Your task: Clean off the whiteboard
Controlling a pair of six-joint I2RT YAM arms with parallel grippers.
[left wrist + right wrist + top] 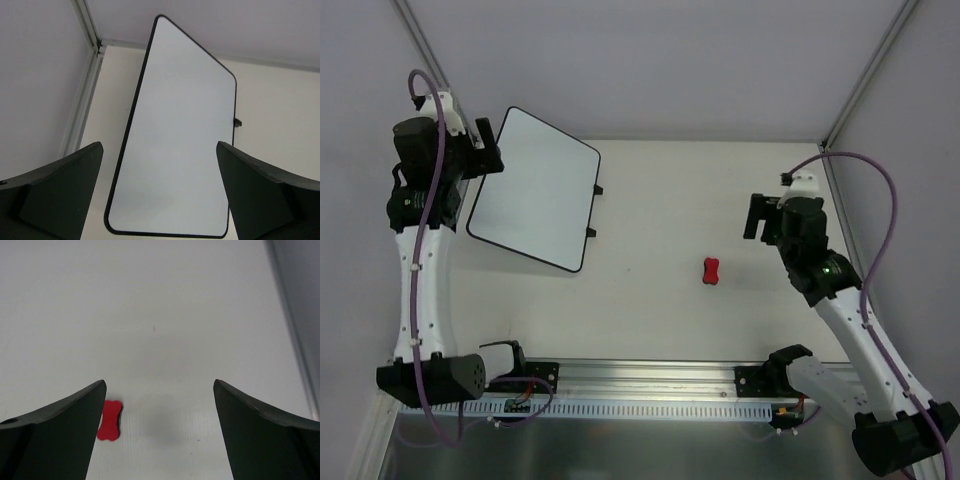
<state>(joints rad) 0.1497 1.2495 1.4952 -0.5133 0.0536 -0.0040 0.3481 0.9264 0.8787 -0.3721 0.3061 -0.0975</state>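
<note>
We see the whiteboard (535,190) tilted up on the far left part of the table (670,190), turned at an angle so that 1 rounded corner points to the far side. Its face shows plain white inside the thin black rim. 2 small black clips (597,189) sit on its right edge. The left gripper (492,148) hangs over the far left edge of the board. In the left wrist view its 2 dark fingers (60,190) are spread wide, with nothing between them and the white board below. The right gripper (756,217) hangs over the right side of the table, well apart from the board. Its jaws too stand wide and hold nothing. A small red bone-shaped eraser (711,271) lies on the bare table between the board and the right arm, nearer to the right arm. In the right wrist view we see it just beside 1 finger's edge, down on the table surface. A metal rail (640,385) runs along the near edge, where both arm bases are fixed.
</note>
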